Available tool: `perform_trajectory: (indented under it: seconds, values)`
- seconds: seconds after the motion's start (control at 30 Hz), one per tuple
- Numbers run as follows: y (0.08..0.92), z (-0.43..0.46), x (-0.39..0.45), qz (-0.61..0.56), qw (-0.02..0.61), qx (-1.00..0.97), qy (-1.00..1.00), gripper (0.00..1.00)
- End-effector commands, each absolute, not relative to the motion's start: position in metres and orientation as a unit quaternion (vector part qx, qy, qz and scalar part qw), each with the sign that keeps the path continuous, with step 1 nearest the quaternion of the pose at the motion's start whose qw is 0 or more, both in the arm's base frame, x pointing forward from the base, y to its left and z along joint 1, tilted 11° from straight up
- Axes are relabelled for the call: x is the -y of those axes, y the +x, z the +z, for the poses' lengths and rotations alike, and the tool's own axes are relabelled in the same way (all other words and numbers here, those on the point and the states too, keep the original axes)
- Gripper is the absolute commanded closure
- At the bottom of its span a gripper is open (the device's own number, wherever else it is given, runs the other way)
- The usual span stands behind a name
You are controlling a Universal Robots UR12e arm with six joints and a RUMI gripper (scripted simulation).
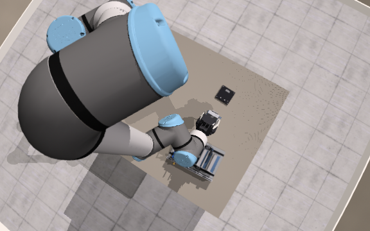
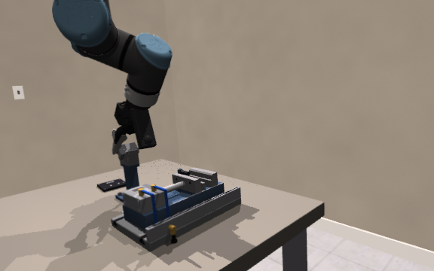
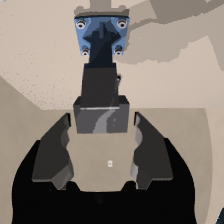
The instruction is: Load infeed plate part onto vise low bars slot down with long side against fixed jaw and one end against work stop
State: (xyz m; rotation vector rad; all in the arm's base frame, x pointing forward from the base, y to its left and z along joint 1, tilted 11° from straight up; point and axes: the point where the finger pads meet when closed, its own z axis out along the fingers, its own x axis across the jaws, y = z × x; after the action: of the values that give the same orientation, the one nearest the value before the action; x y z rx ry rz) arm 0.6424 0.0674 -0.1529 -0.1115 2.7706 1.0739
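Observation:
A grey block, seemingly the part, sits on top of the V-block stand. Where the part ends and the V-block begins is hard to tell, and its slot is not visible. My gripper is partly open and tilted, its fingers on either side of the block with a small gap at each side. The black infeed plate carries no part. The vise is open; its rod-side jaw and fixed jaw stand apart with no part seen between them.
The air cylinder with blue hoses stands close in front of the V-block stand in the exterior view. A long grey rail runs along the vise's side, with a yellow-topped fitting beside it. My wrist covers part of the vise in the top view.

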Motion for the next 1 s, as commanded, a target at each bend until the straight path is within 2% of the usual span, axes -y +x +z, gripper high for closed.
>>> perform_trajectory:
  seconds: [0.0,0.97]
  values:
    - [0.6427,-0.1525,-0.0672,0.362,0.084,-0.928,-0.038,0.49]
    - [0.6428,-0.1525,-0.0671,0.368,0.084,-0.925,-0.038,0.49]
